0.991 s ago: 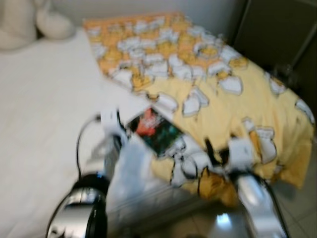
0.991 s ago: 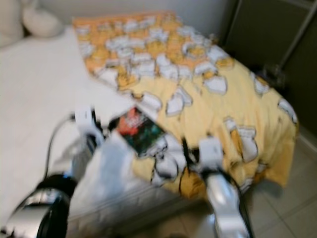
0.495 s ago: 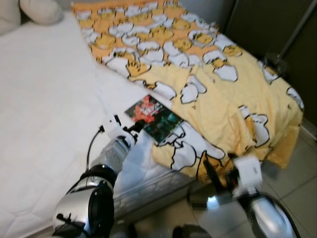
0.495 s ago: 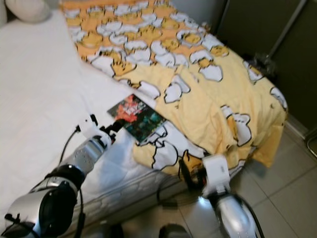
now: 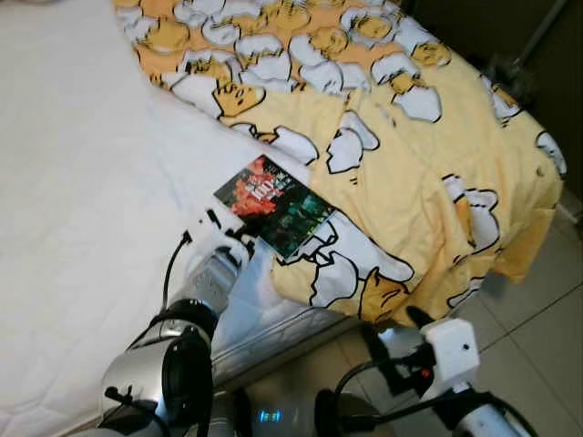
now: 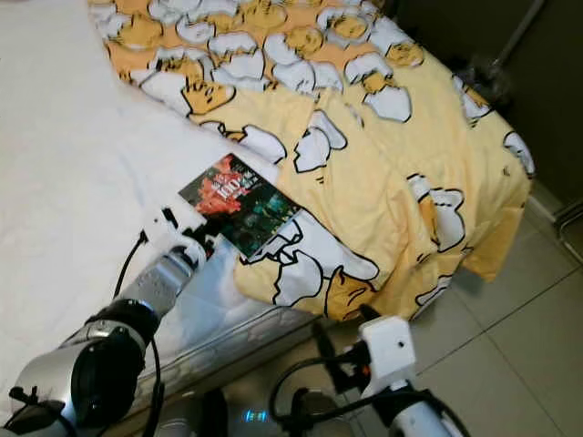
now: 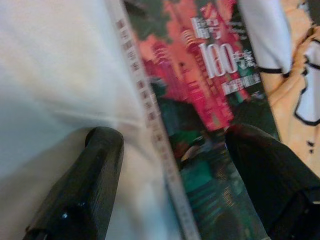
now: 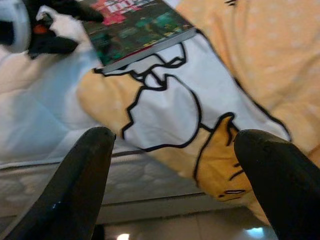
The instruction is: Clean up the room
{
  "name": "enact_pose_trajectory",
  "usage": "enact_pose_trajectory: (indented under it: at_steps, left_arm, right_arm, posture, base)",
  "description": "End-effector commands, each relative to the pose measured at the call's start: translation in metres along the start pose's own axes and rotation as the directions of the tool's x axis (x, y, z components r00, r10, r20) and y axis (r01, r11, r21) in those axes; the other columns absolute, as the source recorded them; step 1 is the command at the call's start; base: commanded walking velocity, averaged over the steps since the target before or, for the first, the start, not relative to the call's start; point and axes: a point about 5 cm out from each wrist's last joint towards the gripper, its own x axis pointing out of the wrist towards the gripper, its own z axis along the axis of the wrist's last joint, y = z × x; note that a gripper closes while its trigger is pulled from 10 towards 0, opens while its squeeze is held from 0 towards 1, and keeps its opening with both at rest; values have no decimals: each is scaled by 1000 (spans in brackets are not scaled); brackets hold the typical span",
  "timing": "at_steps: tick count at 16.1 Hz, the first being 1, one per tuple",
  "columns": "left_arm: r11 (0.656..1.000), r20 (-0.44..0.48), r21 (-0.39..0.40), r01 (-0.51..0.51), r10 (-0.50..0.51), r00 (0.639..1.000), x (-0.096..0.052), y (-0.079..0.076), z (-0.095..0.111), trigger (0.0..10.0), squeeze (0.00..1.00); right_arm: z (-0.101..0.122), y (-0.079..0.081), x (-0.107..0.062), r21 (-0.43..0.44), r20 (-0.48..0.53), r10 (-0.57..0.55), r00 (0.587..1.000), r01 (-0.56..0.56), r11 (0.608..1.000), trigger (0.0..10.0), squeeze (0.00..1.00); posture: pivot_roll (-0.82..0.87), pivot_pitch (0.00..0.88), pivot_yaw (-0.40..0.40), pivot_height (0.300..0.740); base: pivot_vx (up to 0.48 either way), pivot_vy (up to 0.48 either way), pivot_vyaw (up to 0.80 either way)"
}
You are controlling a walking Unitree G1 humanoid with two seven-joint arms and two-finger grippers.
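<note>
— On the bed's white sheet, the book [image 5: 274, 205] lies partly on the yellow blanket [image 5: 428, 137]; left gripper [image 7: 170, 150] spread wide, empty, straddling its edge.
— Thin, floppy, glossy; pinch that near edge.

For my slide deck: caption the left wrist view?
Open left gripper straddles the edge of a book lying on the white mattress.

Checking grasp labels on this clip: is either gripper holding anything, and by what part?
Nothing is held. The left gripper is open, straddling the book's near edge; the right gripper is open, off the bed.
</note>
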Motion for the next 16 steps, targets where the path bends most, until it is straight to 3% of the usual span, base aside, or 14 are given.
enact_pose_trajectory:
  at_steps: [1, 5, 9, 12, 13, 15, 16]
  left_arm:
    - [999, -15, -17, 44, -44, 999, 3, -11, -4, 10000, 0]
    - [990, -9, -84, 110, -111, 994, 6, -26, -7, 10000, 0]
    - [994, -46, -77, 82, -86, 995, 5, -23, -19, 10000, 0]
    - [975, -73, -199, 99, -115, 991, 4, -32, -35, 10000, 0]
    - [973, -83, -201, 113, -132, 988, 4, -35, -41, 0, 0]
    - [966, -91, -225, 128, -152, 984, 4, -38, -45, 0, 0]
    - [916, -16, -356, 185, -204, 979, 4, -44, -41, 0, 0]
  right_arm:
    - [-1, 2, -4, 4, -14, -1, 1000, 1, 1000, 10000, 0]
    - [-2, 6, -8, 25, -28, -25, 999, 26, 999, 10000, 0]
    - [-4, 8, -11, 31, -41, -30, 999, 31, 999, 10000, 0]
    - [-5, 9, -13, 35, -53, -30, 998, 32, 999, 10000, 0]
    - [-5, 9, -14, 36, -57, -32, 998, 34, 999, 10000, 0]
    - [-5, 9, -14, 37, -58, -33, 998, 35, 999, 10000, 0]
    - [-6, 9, -14, 38, -60, -34, 998, 36, 999, 10000, 0]
  posture:
    - [-287, 244, -14, 724]
    - [-300, 257, 7, 724]
    - [-303, 259, 8, 724]
    - [-312, 267, 5, 724]
    - [-317, 268, 5, 724]
    - [-317, 268, 5, 724]
    - [-318, 268, 6, 724]
  base:
    - [0, 0, 0]
    - [0, 0, 0]
    - [0, 0, 0]
    - [0, 0, 0]
    - [0, 0, 0]
    - [0, 0, 0]
    - [0, 0, 0]
